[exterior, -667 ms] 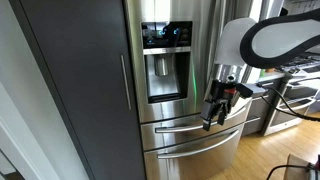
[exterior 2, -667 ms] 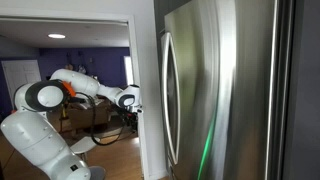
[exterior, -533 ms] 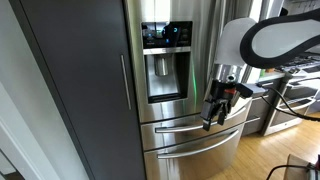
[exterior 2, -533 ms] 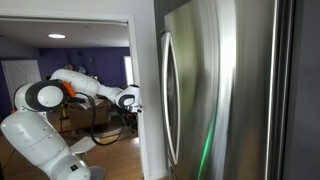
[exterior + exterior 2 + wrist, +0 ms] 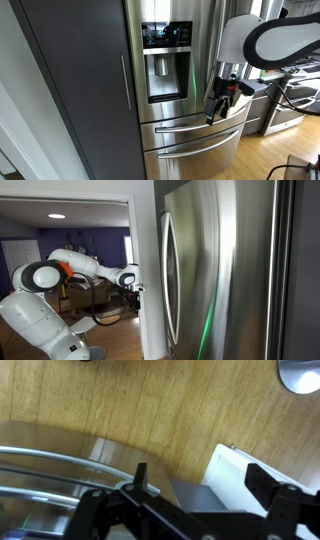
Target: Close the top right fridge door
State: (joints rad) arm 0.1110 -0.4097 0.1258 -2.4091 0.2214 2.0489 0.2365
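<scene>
The gripper (image 5: 212, 112) is held near the top right fridge door (image 5: 225, 260), level with the steel drawers (image 5: 175, 140). Its fingers (image 5: 141, 478) are seen spread apart in the wrist view.

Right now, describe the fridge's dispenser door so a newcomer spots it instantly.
Find the stainless-steel fridge beside the tall dark cabinet. The dispenser door is its upper panel nearest that cabinet. Only it carries a blue display above an ice/water recess; the drawers below have horizontal handles.

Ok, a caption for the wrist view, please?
Open pincer looking down past curved steel handles at left onto a wood plank floor.
</scene>
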